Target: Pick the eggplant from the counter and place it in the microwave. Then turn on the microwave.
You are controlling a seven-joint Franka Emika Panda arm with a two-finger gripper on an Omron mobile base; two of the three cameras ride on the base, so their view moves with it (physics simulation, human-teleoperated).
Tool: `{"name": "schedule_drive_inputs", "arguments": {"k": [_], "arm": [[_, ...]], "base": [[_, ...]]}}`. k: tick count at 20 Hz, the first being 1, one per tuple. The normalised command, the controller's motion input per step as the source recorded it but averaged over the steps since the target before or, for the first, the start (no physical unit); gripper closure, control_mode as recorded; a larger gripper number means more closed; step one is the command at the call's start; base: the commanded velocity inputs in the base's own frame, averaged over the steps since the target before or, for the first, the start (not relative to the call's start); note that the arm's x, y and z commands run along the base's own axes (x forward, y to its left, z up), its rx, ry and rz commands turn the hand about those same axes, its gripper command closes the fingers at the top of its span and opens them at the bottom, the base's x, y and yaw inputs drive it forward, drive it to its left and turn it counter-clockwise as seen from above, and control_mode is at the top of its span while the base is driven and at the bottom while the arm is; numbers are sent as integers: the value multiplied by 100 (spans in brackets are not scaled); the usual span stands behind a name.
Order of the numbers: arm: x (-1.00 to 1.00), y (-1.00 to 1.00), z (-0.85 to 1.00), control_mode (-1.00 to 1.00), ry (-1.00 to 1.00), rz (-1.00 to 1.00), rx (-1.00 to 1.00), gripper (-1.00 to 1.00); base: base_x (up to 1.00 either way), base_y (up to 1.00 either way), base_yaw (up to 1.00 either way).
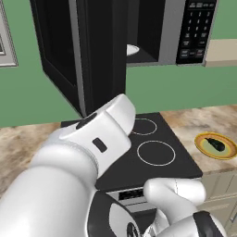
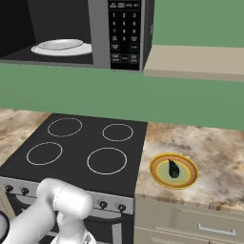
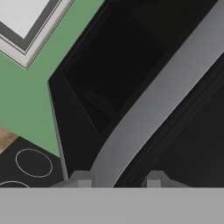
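The eggplant, small and dark purple, lies on a yellow-rimmed green plate on the marbled counter to the right of the stove. The black microwave hangs above, its door swung wide open to the left. A white dish sits inside it. My gripper is up against the open door, far from the eggplant. The door's grey edge strip runs down between its tips. The gripper is open and holds nothing that I can make out.
The black four-ring stove top lies under the microwave. A beige shelf juts out to the right of the keypad. A framed picture hangs on the green wall at the left.
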Motion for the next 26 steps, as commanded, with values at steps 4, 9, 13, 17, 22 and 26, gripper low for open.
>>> {"name": "schedule_drive_inputs", "arguments": {"k": [4, 9, 13, 17, 22, 26], "arm": [[10, 0, 0, -100, 0, -1, 0, -100], [7, 0, 0, -100, 0, -3, 0, -100], [-2, 0, 1, -100, -2, -3, 0, -100], [-21, 1, 8, -100, -10, -6, 0, -100], [-37, 4, 4, -100, -9, -12, 0, -100], [-43, -3, 1, -100, -5, -13, 0, -100]], "base": [[0, 0, 0], [0, 0, 0], [0, 0, 0], [0, 0, 0], [0, 0, 0], [0, 0, 0]]}}
